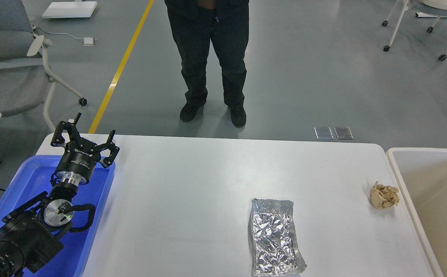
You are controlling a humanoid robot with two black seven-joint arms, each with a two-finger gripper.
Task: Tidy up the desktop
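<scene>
The white desktop point(192, 184) fills the middle of the head view. A crumpled silver foil bag point(273, 236) lies on it at the front, right of centre. A crumpled beige paper ball point(384, 195) lies near the desktop's right edge. My left gripper point(92, 137) is open and empty, held above the far end of the blue tray point(96, 209) at the desktop's left side, far from both items. My right arm and gripper are out of view.
A beige bin point(400, 181) stands against the desktop's right edge. A person point(208, 57) stands just beyond the far edge. Office chairs stand on the floor at far left point(12, 69) and far right point(431, 15).
</scene>
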